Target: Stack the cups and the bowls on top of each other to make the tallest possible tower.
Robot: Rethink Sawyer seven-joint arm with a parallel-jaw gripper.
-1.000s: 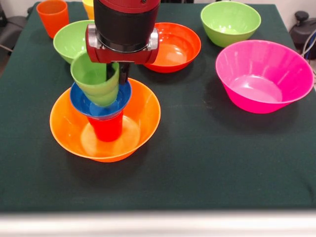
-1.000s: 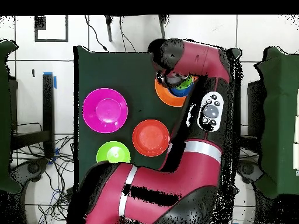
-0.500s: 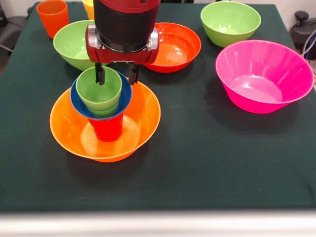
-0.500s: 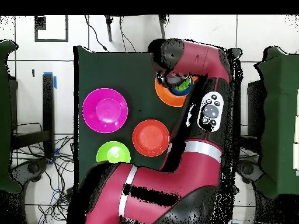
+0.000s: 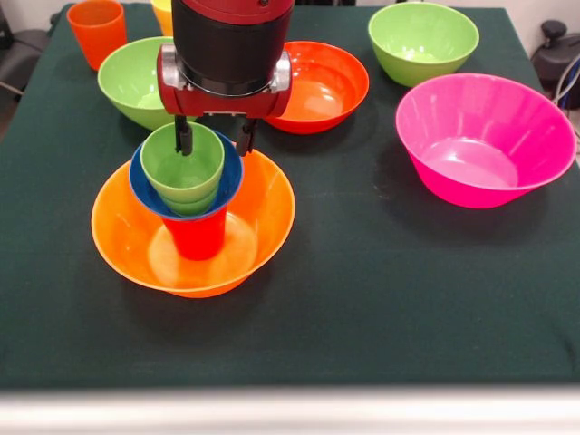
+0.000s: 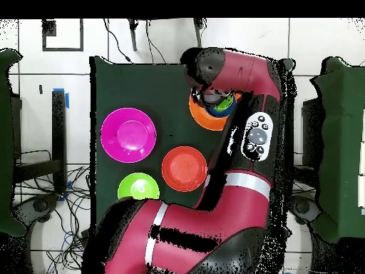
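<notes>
Cups and bowls, stacked four tiers deep, face you at the near left of the dark green table [image 5: 408, 299]: one glossy large orange plastic bowl [image 5: 122, 240] forms the base, one red plastic cup [image 5: 198, 237] stands in its middle, one small blue plastic bowl [image 5: 145, 188] sits on that cup, and light green plastic cups [image 5: 181, 163] nest in the blue bowl; you can make out two green rims, one inside the other. Your red and black arm's gripper [image 5: 214, 138] hangs directly over the stack with its jaws spread apart, one dark finger [image 5: 183, 139] dipping inside the top green cup's rim and the other outside it on the right, neither clamped on anything. Count the loose pieces on the far side of the table: two medium light green plastic bowls, one at left [image 5: 131, 72] and one at right [image 5: 423, 41]; one medium red-orange plastic bowl [image 5: 322, 86] between them; one large pink plastic bowl [image 5: 485, 136] at the right edge; one orange plastic cup [image 5: 96, 32] in the far left corner; and a sliver of one yellow cup [image 5: 162, 14] beside the arm. From overhead, the arm [image 6: 235, 71] covers most of the stack, leaving the orange bowl's rim showing.
</notes>
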